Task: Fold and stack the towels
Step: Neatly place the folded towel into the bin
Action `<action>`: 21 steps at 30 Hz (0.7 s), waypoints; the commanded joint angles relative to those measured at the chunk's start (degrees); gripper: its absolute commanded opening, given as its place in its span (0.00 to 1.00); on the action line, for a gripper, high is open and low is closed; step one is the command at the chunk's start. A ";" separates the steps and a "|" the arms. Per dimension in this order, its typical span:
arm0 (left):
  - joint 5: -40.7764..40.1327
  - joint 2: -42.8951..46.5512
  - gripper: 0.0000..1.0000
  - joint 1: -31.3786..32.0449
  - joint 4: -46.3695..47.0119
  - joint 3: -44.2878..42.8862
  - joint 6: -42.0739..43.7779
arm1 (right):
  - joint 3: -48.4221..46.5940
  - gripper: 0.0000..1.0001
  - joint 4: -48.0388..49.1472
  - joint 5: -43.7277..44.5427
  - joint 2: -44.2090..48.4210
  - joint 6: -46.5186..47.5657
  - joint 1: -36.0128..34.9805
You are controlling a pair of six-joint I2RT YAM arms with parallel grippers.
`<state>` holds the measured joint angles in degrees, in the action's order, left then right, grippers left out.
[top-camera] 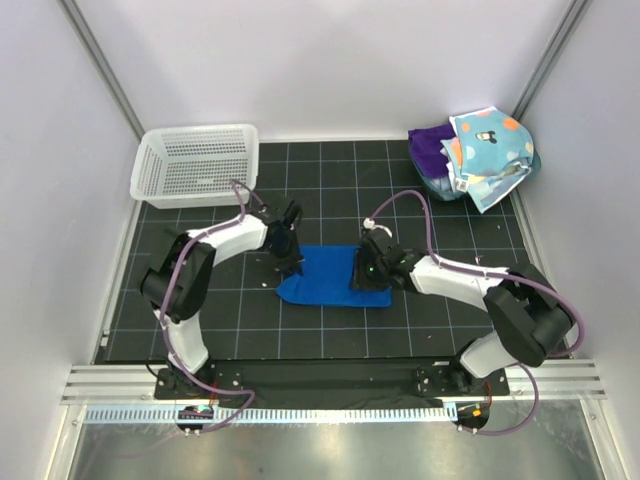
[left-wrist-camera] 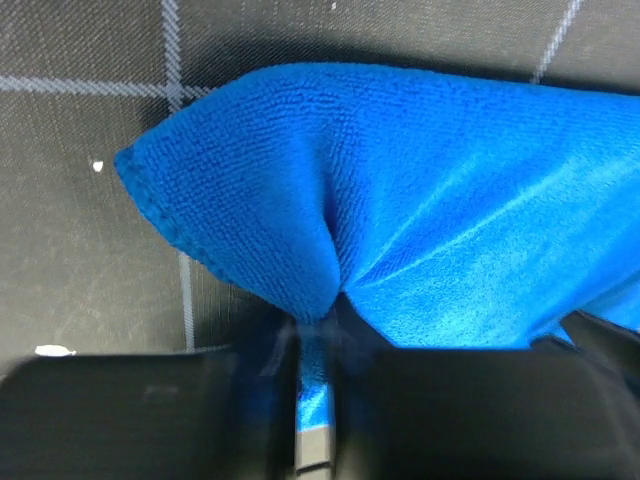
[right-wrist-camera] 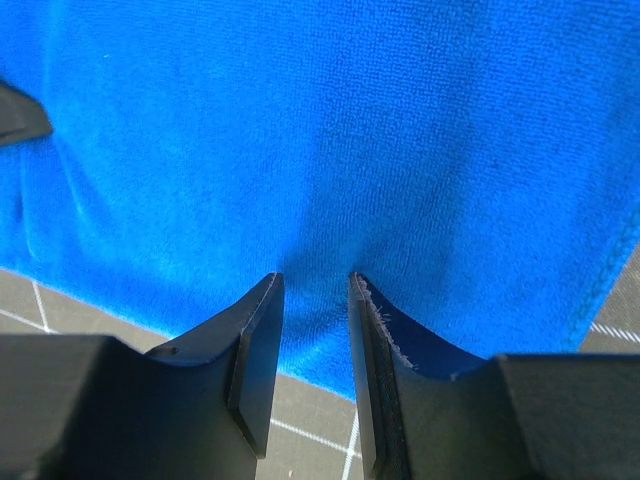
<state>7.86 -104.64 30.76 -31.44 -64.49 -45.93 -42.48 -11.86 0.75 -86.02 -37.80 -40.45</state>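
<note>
Blue towel (left-wrist-camera: 450, 200): microfibre cloth, fine matt nap, stitched hem. Mat (left-wrist-camera: 80, 250) under it: black, matt, lightly scuffed, pale grid lines. Fingers (right-wrist-camera: 250, 350) of right gripper (right-wrist-camera: 313, 281): black hard plastic, dull sheen, one inner edge worn w/ pale flecks. Basket (top-camera: 190, 165), upper left of top view: white plastic mesh, slight gloss.

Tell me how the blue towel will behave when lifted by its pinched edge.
Likely floppy: the blue towel bunches into a pleat where the left gripper pinches it, so the rest should drape. Probably light, being thin cloth. Its napped pile looks grippy rather than slippery.
</note>
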 commanded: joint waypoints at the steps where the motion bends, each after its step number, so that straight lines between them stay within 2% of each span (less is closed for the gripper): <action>1: -13.27 -5.75 0.01 0.61 -6.33 -4.12 2.42 | -1.20 0.39 -1.22 0.04 4.62 1.32 -0.33; 3: -16.81 -7.76 0.00 0.53 -10.91 -9.14 3.56 | -2.95 0.39 -2.99 -0.05 7.42 2.11 -0.33; 7: -26.82 -14.70 0.00 0.61 -19.34 -25.38 6.55 | -6.64 0.40 -8.78 1.00 11.92 4.04 -0.33; 8: -31.63 -16.46 0.00 0.61 -21.62 -33.25 7.25 | -7.43 0.40 -9.67 1.26 12.54 4.40 -0.33; 10: -37.01 -23.13 0.00 0.53 -28.47 -42.87 9.71 | -9.20 0.40 -11.68 1.88 14.21 5.19 -0.33; 11: -40.00 -25.76 0.00 0.44 -30.50 -53.01 10.59 | -9.55 0.40 -12.05 1.88 14.65 5.37 -0.25; 12: -44.29 -30.75 0.00 0.26 -34.96 -58.15 11.82 | -10.07 0.40 -12.57 1.88 15.00 5.54 -0.33; 13: -46.51 -33.84 0.00 0.00 -37.18 -63.51 13.74 | -10.17 0.40 -13.36 1.53 15.52 5.63 -0.42; 14: -48.27 -36.66 0.00 -0.70 -39.12 -75.57 14.98 | -10.17 0.40 -13.63 1.18 15.79 5.72 -0.34; 16: -50.92 -43.35 0.00 -1.84 -42.38 -85.58 18.14 | -9.55 0.40 -14.16 0.66 16.49 5.81 -0.33; 18: -51.10 -44.25 0.00 -4.39 -40.64 -88.00 18.77 | -8.77 0.40 -14.68 0.39 16.76 6.07 -0.25; 21: -50.92 -40.21 0.00 -7.20 -33.09 -82.13 19.12 | -8.32 0.40 -16.09 0.48 16.94 6.60 -0.33</action>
<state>-37.04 -148.66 27.24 -65.12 -147.81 -29.58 -51.07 -25.78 1.34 -70.37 -32.75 -40.45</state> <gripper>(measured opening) 0.052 0.398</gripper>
